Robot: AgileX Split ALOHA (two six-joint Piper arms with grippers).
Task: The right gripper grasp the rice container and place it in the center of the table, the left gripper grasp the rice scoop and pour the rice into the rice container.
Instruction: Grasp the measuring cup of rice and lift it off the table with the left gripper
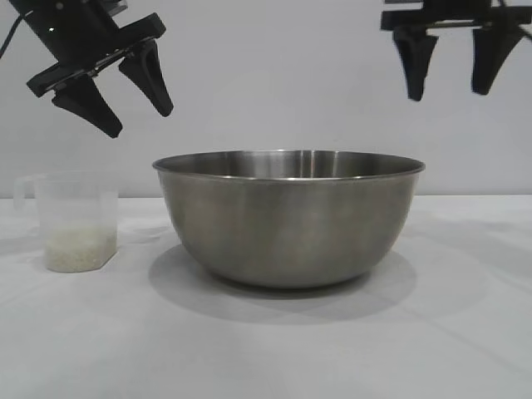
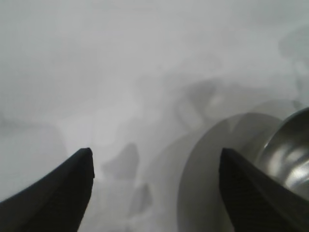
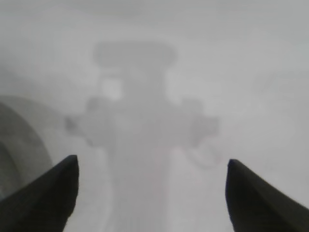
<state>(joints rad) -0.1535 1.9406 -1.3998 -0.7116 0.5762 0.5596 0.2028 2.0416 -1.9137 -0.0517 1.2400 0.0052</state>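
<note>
The rice container (image 1: 288, 218), a large steel bowl, stands on the white table (image 1: 465, 332) at its middle. The rice scoop (image 1: 73, 221), a clear plastic cup with a side handle, stands upright to the bowl's left with a shallow layer of rice (image 1: 79, 248) in it. My left gripper (image 1: 140, 123) hangs open and empty, tilted, above the scoop. My right gripper (image 1: 447, 93) hangs open and empty high above the bowl's right rim. The left wrist view shows the left gripper (image 2: 157, 157) open over the table, with the bowl (image 2: 289, 150) at one edge. The right wrist view shows the right gripper (image 3: 152, 164) open over bare table, with the bowl (image 3: 19, 140) at one edge.
A plain pale wall stands behind the table. The gripper's shadow lies on the table in the right wrist view.
</note>
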